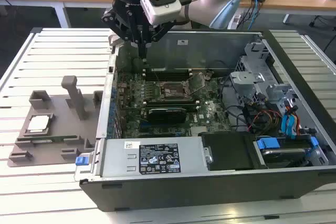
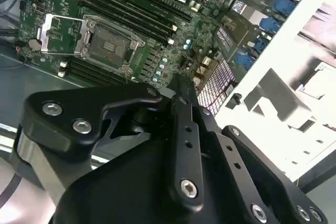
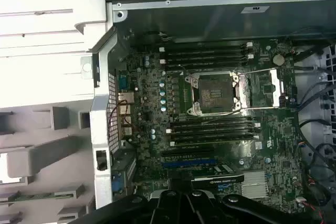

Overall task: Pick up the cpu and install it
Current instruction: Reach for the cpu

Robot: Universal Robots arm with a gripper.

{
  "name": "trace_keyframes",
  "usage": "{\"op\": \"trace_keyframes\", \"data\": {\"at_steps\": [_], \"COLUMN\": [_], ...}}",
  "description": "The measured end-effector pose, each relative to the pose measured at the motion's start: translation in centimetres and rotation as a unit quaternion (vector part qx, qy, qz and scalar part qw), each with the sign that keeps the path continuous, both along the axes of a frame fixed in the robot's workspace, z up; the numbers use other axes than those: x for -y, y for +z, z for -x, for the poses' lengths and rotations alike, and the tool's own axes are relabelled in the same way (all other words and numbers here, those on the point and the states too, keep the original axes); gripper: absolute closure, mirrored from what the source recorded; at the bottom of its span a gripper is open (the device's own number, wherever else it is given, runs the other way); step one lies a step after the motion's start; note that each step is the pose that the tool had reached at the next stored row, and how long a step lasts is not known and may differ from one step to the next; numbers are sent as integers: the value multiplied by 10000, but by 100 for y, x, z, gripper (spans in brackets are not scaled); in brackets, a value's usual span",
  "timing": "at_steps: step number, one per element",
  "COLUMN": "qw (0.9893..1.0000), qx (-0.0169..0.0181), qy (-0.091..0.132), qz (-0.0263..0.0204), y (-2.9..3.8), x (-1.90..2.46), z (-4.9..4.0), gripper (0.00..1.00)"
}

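Note:
The cpu [image 1: 38, 124], a small pale square chip, lies in a recess of the grey tray [image 1: 31, 142] at the exterior view's left, outside the computer case. My gripper [image 1: 143, 52] hangs above the case's back-left corner, well away from the cpu, with its fingers together and nothing between them. The black fingers [image 2: 178, 98] meet at one tip in the second wrist view. The motherboard's socket [image 1: 170, 92] [image 3: 212, 94] [image 2: 107, 43] is bare, and its hinged metal frame [image 3: 261, 88] is swung open beside it.
The open case's wall [image 1: 105, 103] stands between the tray and the motherboard. Upright grey posts [image 1: 73, 95] rise from the tray, and a thin green stick [image 1: 47, 139] lies on it. Drive cages and cables [image 1: 268, 114] take up the case's right part.

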State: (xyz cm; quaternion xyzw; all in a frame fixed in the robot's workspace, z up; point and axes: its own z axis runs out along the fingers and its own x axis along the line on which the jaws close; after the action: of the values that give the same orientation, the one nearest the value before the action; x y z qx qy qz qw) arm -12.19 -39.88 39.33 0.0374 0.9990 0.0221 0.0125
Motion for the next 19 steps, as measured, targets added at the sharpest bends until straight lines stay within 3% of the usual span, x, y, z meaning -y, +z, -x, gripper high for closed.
{"op": "trace_keyframes", "data": {"at_steps": [1, 2, 12, 15, 19], "qw": [10000, 10000, 10000, 10000, 10000], "qx": [0, 0, 0, 0, 0], "qy": [0, 1, 0, 1, 0], "qz": [0, 0, 0, 0, 0], "y": [1, 0, 0, 0, 0], "x": [0, 0, 0, 0, 0], "z": [46, 158, 394, 493, 694], "gripper": [89, 89, 89, 89, 89]}}
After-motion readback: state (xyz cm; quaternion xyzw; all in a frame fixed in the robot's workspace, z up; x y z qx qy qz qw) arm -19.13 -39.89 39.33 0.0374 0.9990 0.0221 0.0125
